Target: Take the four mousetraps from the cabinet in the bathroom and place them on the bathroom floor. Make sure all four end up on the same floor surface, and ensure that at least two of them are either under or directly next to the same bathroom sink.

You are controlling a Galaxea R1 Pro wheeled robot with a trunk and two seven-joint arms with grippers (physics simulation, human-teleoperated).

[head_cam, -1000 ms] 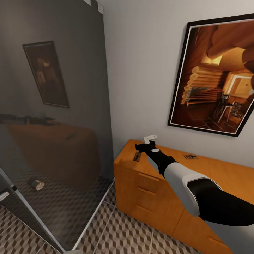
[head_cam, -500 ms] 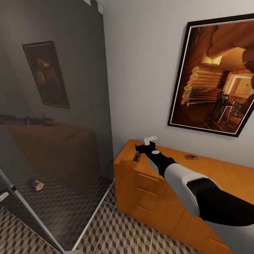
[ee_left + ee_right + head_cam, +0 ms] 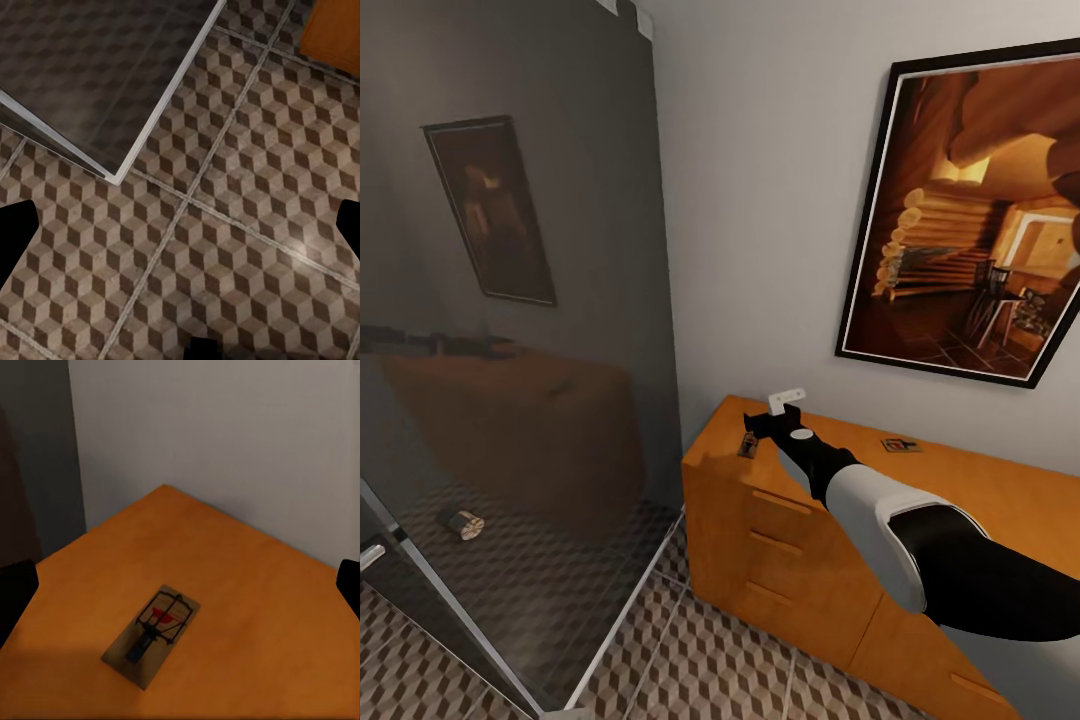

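The orange-brown cabinet stands against the wall with two mousetraps on its flat top. One mousetrap lies near the left corner, the other mousetrap further right by the wall. My right gripper hovers just above and behind the left trap. In the right wrist view that trap lies flat between my wide-apart fingers, so the right gripper is open and empty. My left gripper is open over the cube-patterned bathroom floor.
A dark glass shower panel rises at the left, its metal base edge running across the floor beside the cabinet corner. A small cylindrical object lies behind the glass. A framed picture hangs above the cabinet.
My right gripper has sunk slightly toward the left mousetrap. Nothing else has moved.
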